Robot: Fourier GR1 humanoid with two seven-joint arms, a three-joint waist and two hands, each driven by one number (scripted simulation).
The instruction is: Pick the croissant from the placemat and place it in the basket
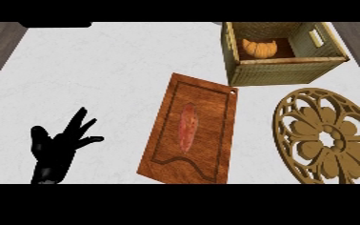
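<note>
An orange-brown croissant (259, 48) lies inside the woven basket (281, 71) at the upper right of the head view. At the right edge sits a round golden placemat (320, 140) with a cut-out flower pattern and nothing on it. My left hand (56, 145) shows at the lower left, open with its fingers spread upward, far from the basket. My right hand does not appear in the view.
A brown wooden cutting board (211, 105) lies in the middle of the white counter (105, 76), with a long reddish food item (187, 127) on it. A dark object (56, 24) sits at the counter's far left edge.
</note>
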